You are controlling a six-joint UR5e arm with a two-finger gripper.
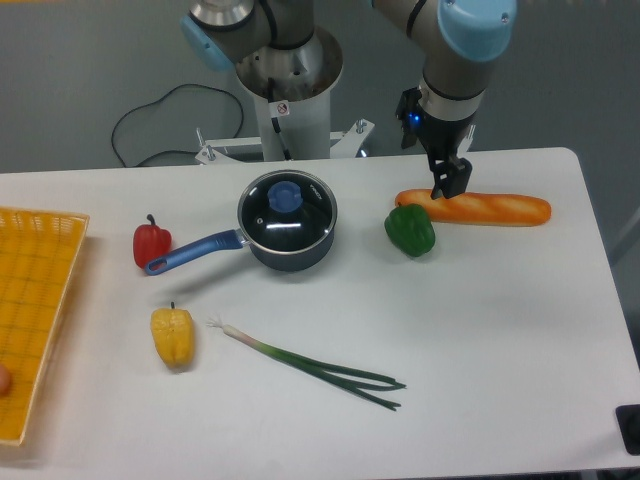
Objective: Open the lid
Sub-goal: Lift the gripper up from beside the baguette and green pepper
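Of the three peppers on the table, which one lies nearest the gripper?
The green pepper, just below and left of the gripper, beside the baguette. The red pepper and yellow pepper lie far off, beyond the saucepan.

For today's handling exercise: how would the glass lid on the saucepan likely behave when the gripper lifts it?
The lid looks like rigid glass, so probably fragile if dropped. Its blue knob is small and rounded and might slip between the fingers. Round-rimmed, it could roll if set on edge.
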